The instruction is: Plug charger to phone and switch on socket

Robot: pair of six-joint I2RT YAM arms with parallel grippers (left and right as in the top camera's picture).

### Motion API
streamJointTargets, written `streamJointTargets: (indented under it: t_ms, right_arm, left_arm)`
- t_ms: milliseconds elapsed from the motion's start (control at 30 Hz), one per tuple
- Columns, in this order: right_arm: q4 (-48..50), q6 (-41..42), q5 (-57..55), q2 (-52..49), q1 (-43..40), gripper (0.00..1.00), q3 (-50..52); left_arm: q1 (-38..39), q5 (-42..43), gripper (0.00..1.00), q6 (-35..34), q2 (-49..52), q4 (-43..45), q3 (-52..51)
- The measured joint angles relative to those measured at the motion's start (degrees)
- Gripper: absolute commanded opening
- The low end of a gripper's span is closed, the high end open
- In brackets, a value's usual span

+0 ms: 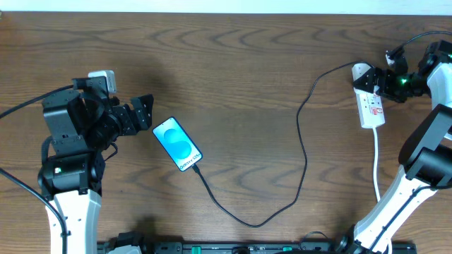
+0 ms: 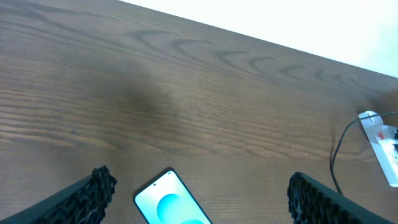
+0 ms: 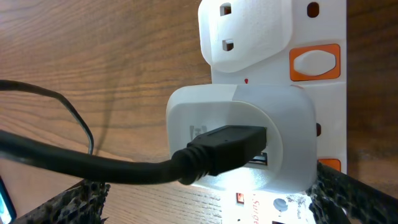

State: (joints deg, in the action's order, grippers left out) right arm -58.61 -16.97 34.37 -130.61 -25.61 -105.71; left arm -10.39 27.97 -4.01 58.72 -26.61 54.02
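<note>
A blue-screened phone (image 1: 178, 144) lies at an angle on the wooden bench (image 1: 240, 63), left of centre. Just left of it is the left gripper (image 1: 145, 113), fingers spread and holding nothing. The black charger (image 3: 224, 144) runs from the phone's near end (in a wide loop) to a white adapter (image 3: 283, 124) on the socket (image 1: 371, 102), far right. The right gripper (image 3: 214, 199) hangs over the socket with its fingers wide apart.

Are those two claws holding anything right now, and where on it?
Nothing is held. The left claw is open short of the phone; the right claw is open over the white plug in the power strip.
</note>
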Motion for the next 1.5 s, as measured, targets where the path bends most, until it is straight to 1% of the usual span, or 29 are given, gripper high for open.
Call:
streamJointTargets:
  t_ms: [1500]
  right_arm:
    - [0.04,0.02,-1.11,0.2,0.66,0.99,0.59]
  left_arm:
    - [0.0,0.0,0.91,0.0,0.0,0.0,0.0]
